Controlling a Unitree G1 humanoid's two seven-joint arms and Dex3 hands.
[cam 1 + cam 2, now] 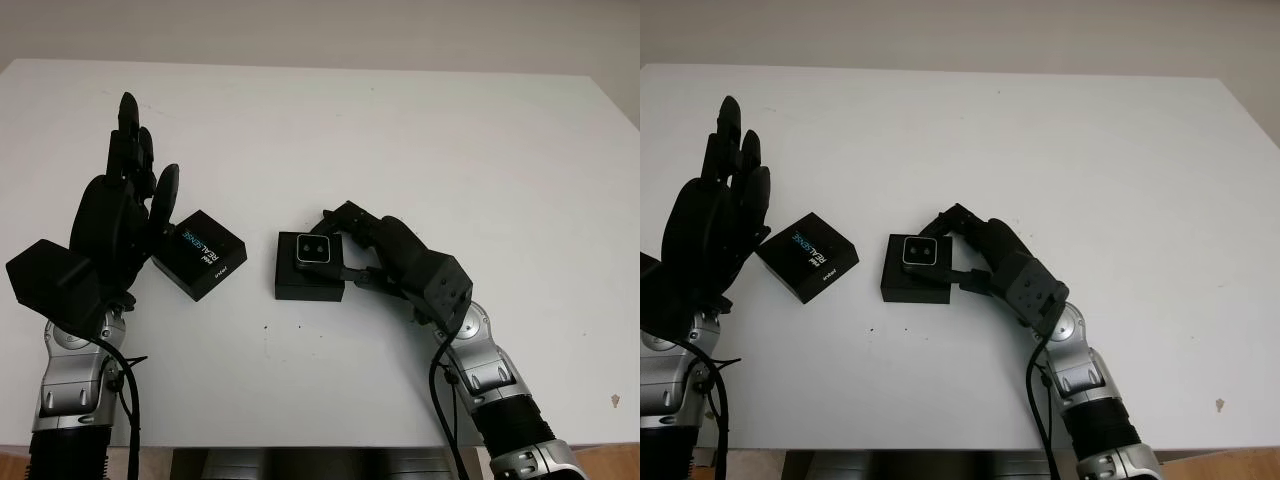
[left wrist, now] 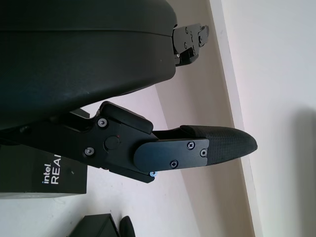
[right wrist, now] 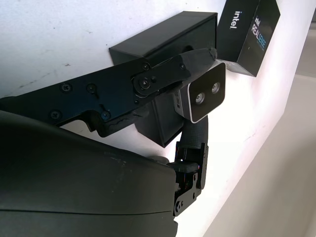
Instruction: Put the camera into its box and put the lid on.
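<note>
Fingers [image 3: 197, 61] of the right hand [image 1: 375, 255] clamped on the small silver depth camera [image 1: 313, 250], one above and one below its body, two lenses facing up toward the head. Held right over the open black box [image 1: 308, 281], at its upper half; whether seated inside or just above cannot be told. Box square-on near the middle of the white bench [image 1: 400, 130], right arm reaching in from the lower right with the wrist low over the surface. Just left of the box, apart from it, the black lid [image 1: 200, 254] printed "intel REALSENSE", lying flat and turned at an angle, print side up. Left hand [image 1: 115, 225] open at the left side of the bench, holding nothing, palm raised and fingers pointing toward the far edge, its near edge just beside the lid's left corner; contact with the lid cannot be told. From the left wrist, a corner of the printed lid [image 2: 44, 177] visible beneath the black shell, with one textured fingertip [image 2: 222, 140] stretched out over bare bench.
</note>
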